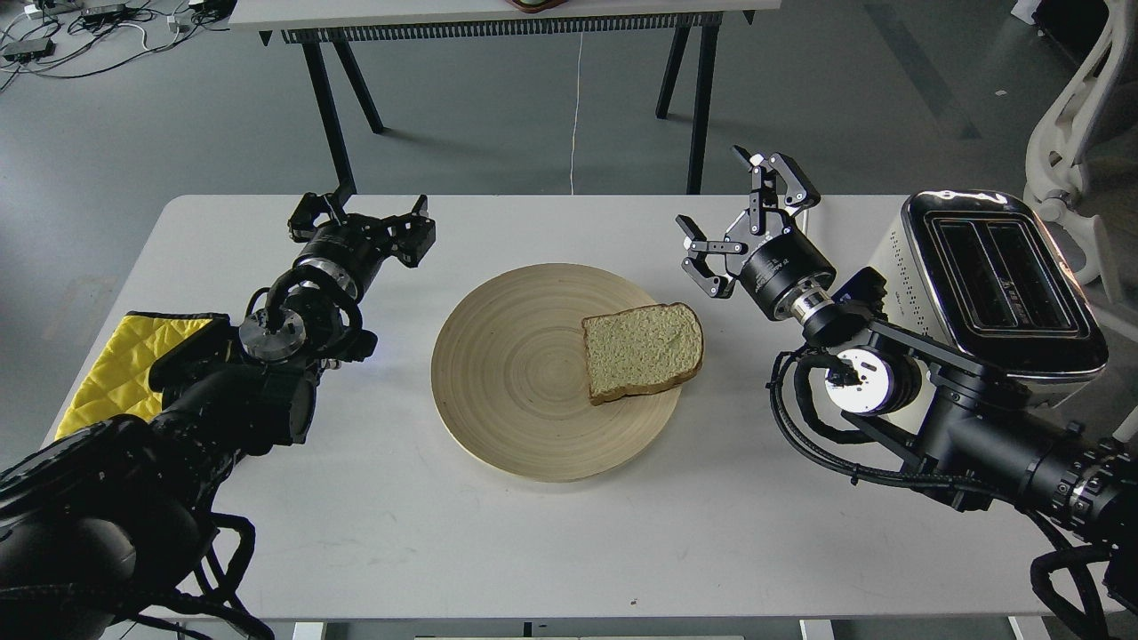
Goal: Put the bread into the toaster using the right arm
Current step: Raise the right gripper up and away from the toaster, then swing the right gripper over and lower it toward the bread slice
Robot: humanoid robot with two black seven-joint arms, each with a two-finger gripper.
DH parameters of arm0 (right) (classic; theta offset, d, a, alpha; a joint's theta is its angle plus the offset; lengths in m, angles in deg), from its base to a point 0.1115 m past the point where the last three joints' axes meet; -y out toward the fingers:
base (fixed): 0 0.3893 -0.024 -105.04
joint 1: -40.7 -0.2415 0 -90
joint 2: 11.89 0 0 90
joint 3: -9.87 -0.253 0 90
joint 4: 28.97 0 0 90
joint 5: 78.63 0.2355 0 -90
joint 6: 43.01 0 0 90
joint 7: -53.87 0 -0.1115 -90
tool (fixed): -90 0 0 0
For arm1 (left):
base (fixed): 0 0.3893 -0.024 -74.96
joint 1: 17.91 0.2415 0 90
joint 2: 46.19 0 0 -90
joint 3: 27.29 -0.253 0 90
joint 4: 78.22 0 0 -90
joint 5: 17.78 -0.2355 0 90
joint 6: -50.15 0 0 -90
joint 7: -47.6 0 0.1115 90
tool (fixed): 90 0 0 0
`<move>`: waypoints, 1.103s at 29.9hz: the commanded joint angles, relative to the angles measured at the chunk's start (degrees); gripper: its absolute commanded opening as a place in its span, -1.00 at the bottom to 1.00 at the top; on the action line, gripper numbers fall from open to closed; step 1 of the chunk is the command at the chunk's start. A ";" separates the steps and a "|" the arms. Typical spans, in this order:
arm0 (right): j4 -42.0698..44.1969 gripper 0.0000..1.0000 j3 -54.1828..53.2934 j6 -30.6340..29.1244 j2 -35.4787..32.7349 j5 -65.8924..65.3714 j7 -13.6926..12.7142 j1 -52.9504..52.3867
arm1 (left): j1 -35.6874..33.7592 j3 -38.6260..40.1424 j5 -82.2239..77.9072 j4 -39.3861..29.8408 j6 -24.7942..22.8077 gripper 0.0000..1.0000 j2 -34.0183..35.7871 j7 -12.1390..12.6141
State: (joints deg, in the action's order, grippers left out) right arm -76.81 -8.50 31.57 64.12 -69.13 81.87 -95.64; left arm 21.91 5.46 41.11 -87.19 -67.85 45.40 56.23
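Head view: bread [642, 350] flat on plate [498, 391]; right claw [745, 212] spread, empty; left claw [360, 218] spread.

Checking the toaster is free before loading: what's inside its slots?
Both slots of the toaster look dark and hold no bread; their bottoms are in shadow and can't be seen. The only bread lies on the plate.

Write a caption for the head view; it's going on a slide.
Open right gripper hovers beside bread on a wooden plate, toaster at right, left gripper idle.
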 commanded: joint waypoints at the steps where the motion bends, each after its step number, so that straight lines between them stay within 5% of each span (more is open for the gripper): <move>1: -0.15 0.98 0.00 -0.04 -0.33 -0.01 0.00 -0.07 | -0.01 -0.06 -0.01 0.00 0.00 1.00 0.00 0.41; 21: -0.23 0.98 0.44 0.83 -1.74 -0.45 0.00 -6.74 | -0.10 -0.15 -0.01 0.00 0.00 1.00 -0.09 0.24; 26: -0.94 0.98 0.79 5.30 -5.25 -7.45 0.00 -11.92 | -0.10 -0.15 -0.01 0.00 0.00 1.00 0.00 0.24; 33: -1.11 0.98 0.88 11.90 -8.24 -28.81 -6.37 -17.37 | -0.10 -0.15 -0.01 0.00 0.00 1.00 0.00 0.24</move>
State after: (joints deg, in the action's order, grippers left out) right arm -77.67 -7.70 41.34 56.90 -89.97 77.46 -111.14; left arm 21.81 5.32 41.11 -87.19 -67.85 45.40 56.46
